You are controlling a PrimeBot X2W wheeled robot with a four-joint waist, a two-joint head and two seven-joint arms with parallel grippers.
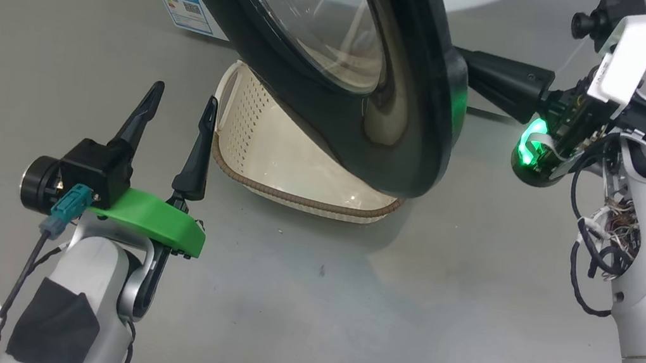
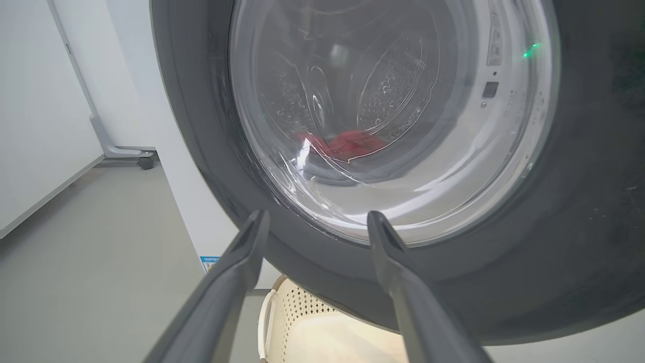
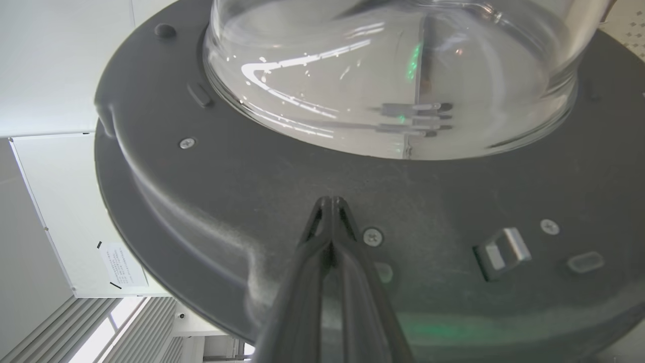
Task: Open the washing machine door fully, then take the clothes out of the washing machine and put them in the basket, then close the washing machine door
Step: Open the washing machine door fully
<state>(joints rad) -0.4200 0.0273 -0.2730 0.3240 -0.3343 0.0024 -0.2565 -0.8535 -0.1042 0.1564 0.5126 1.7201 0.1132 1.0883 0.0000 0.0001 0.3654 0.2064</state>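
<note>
While the right gripper [image 3: 330, 201] is pinched shut on nothing, its 2 fingertips meet the dark inner face of the door [image 3: 227, 201] straight ahead of them. They sit just short of a screw, with the glass bowl [image 3: 393, 75] beyond and the metal latch [image 3: 501, 252] off to their right. Whether they press or merely graze the plastic I cannot tell.

The left gripper [image 1: 185, 95] is spread wide and empty. Its fingers point at the lower outer rim of the same door, near it but apart from it. The basket [image 1: 294, 200] lies just beside and below those fingers, partly under the door. The clothes [image 2: 347, 143] show as a red heap far ahead of the left gripper, seen through the glass, low in the drum of the washing machine [image 2: 186, 191].

The door looks only partly swung out, so opening it is likely the step in hand.

- **Right gripper slipping:** A push from closed tips on smooth, sloped plastic could skid towards the bowl or snag the latch, and the door would then stall.
- **Left gripper being struck:** This gripper stands in the door's outward path, so a further swing could hit its open fingers.
- **Basket being shifted:** The door's lower edge passes over the basket with a clearance I cannot judge, and a brush could move the basket.
</note>
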